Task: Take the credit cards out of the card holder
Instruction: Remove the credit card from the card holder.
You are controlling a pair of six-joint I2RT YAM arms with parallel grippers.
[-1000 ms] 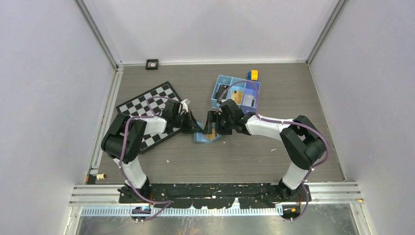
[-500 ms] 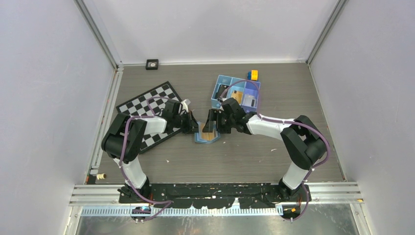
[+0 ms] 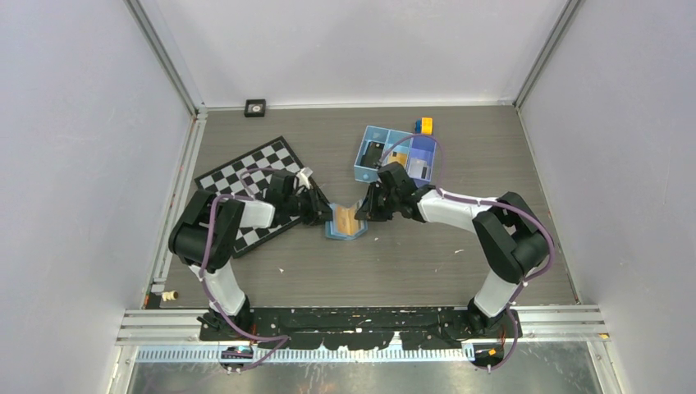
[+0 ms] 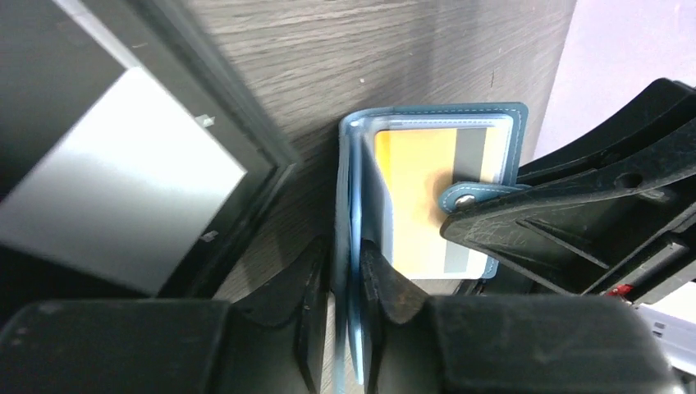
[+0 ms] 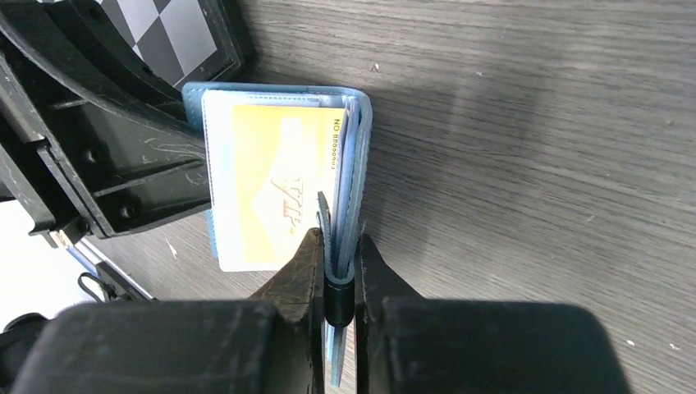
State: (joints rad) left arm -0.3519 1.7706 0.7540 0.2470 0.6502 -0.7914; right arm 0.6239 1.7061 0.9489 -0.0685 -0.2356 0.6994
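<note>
Left hand [image 4: 346,275] and right hand [image 5: 336,263] each pinch a card holder [image 5: 364,139] panel (chessboard [image 3: 246,176] just beside).

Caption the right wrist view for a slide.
Right tool pinches a flap of the wallet, orange card showing in its sleeve.

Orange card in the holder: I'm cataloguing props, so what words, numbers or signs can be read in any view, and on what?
"VIP": printed sideways on the orange card inside the card holder, right wrist view.
"NO" followed by a row of digits, seemingly eights, too small to count: along that card's edge.
Left wrist and top views: nothing readable.
</note>
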